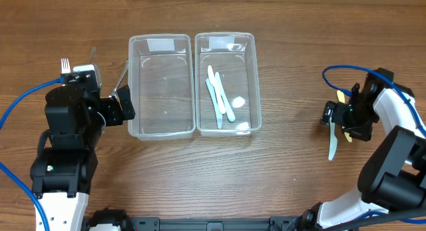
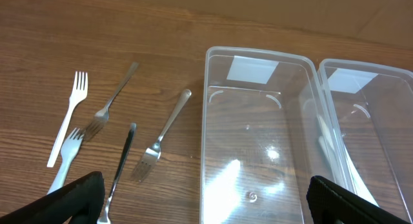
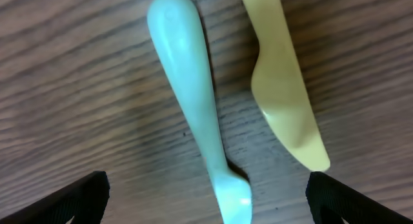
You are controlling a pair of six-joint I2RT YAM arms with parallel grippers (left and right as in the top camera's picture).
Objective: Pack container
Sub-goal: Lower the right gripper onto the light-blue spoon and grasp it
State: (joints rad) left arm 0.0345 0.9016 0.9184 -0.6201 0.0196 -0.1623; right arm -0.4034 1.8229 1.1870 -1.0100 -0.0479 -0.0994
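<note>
Two clear plastic containers stand side by side. The left one (image 1: 160, 84) is empty; it also shows in the left wrist view (image 2: 258, 140). The right one (image 1: 226, 81) holds a few pale plastic utensils (image 1: 219, 98). My left gripper (image 1: 123, 104) is open and empty high above the table, to the left of the left container. My right gripper (image 1: 337, 118) is open and low over a pale blue plastic utensil (image 1: 332, 144) and a yellow one (image 1: 341, 96). In the right wrist view the blue utensil (image 3: 193, 101) lies between the fingers (image 3: 210, 204), with the yellow one (image 3: 284, 88) beside it.
Several forks lie on the wooden table left of the containers: two white plastic forks (image 2: 68, 117) (image 2: 68, 159), two metal forks (image 2: 113, 101) (image 2: 161, 137) and a dark-handled utensil (image 2: 119, 169). One white fork shows in the overhead view (image 1: 65, 64). Blue cables trail from both arms.
</note>
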